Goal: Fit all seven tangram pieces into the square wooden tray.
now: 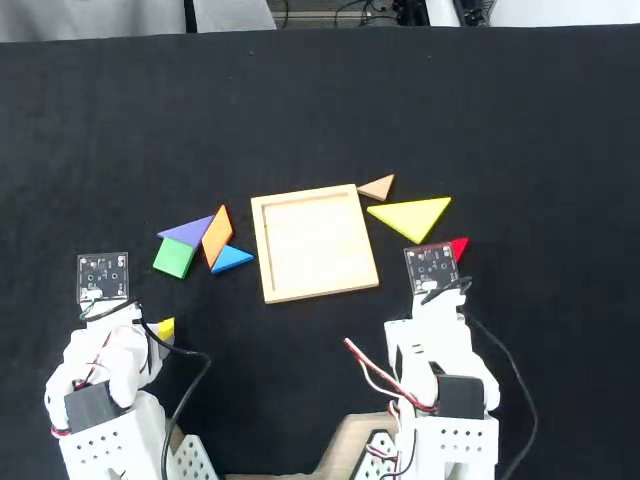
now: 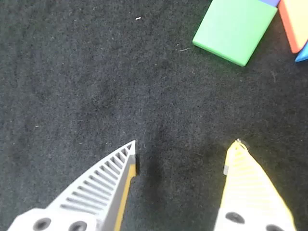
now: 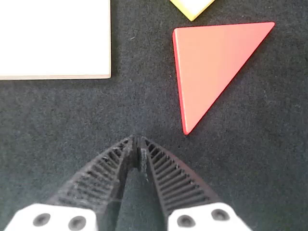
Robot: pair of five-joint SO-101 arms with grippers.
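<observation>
The square wooden tray lies mid-table, and its corner shows in the right wrist view. To its left lie a purple triangle, an orange parallelogram, a blue triangle and a green square. On its right are a tan triangle, a large yellow triangle and a red triangle. My left gripper is open over bare cloth, short of the green square. My right gripper is shut, just short of the red triangle.
Black cloth covers the table. Both arm bases stand at the near edge, the left arm and the right arm folded back. A light wall edge and cables run along the far side.
</observation>
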